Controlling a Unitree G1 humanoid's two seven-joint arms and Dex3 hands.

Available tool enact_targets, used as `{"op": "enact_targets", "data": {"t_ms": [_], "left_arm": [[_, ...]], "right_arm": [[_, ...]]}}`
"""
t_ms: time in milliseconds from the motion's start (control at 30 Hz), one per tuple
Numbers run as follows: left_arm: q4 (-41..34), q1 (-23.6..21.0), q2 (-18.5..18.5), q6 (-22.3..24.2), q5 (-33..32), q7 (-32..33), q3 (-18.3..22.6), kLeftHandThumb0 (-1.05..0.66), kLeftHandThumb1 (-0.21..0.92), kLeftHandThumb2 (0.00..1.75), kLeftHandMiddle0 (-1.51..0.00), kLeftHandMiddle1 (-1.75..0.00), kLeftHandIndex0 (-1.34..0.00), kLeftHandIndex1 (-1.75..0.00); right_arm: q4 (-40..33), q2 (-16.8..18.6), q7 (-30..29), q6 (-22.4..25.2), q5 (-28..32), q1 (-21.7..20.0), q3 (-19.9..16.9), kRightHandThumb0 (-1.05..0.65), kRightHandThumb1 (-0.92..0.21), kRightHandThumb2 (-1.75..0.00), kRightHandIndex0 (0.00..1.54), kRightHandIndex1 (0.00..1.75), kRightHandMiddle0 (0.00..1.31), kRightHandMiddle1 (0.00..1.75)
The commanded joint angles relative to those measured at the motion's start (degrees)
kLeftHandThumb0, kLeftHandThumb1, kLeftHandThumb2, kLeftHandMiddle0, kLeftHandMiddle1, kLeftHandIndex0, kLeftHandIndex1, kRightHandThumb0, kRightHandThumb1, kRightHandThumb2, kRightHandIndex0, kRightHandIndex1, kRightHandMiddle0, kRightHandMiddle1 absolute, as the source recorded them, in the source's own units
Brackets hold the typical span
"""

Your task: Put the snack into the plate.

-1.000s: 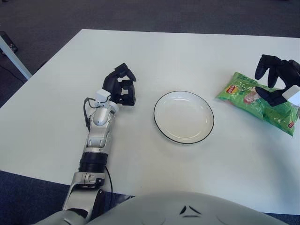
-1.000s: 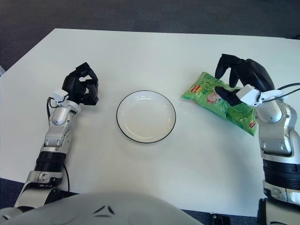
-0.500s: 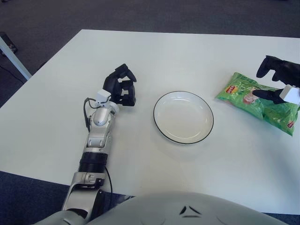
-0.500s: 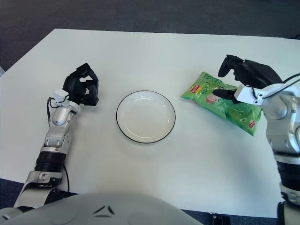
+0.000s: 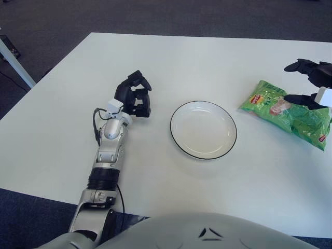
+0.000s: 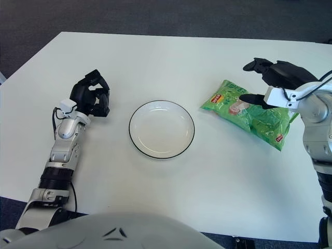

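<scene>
White table on dark carpet, seen from above.

A plain white table (image 5: 207, 57) with a smooth matte top fills most of the view, evenly lit. Beyond its far edge and past its left corner lies dark blue-grey carpet (image 5: 155, 15). Left of the table, a pale slanted table leg (image 5: 11, 63) crosses the carpet, with a dark object at the frame edge.

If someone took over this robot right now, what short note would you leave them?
Right robot hand: open, spread over the green snack bag, holding nothing.
Left robot hand: curled, idle, left of the plate.
Snack bag: flat on the table, right of the plate, not in it.
Plate: holds nothing.
Done: nothing.
Left: grasp the bag, carry it to the plate, let go.
</scene>
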Motion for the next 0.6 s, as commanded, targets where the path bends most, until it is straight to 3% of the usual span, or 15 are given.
{"op": "enact_targets", "data": {"t_ms": [0, 233, 567], "left_arm": [[1.8, 3.1, -1.3, -0.5, 0.0, -0.2, -0.2, -0.51, 0.23, 1.42, -1.31, -1.75, -0.68, -1.75], [1.6, 3.1, -1.4, -0.5, 0.1, 0.0, -0.2, -0.51, 0.23, 1.42, -1.31, -1.75, -0.68, -1.75], [1.5, 3.2, -1.3, -0.6, 0.9, 0.6, -0.2, -0.51, 0.23, 1.42, -1.31, -1.75, -0.68, -1.75]], "right_arm": [[-6.1, -1.0, 3.9, 4.4, 0.8, 0.7, -2.2, -1.05, -0.92, -0.68, 0.0, 0.0, 0.0, 0.04], [-5.9, -2.2, 7.4, 5.7, 2.1, 0.2, -2.0, -1.05, -0.92, -0.63, 0.0, 0.0, 0.0, 0.0], [-0.1, -5.6, 11.6, 2.1, 3.4, -1.7, 1.7, -1.05, -0.92, -0.7, 0.0, 0.0, 0.0, 0.0]]}}
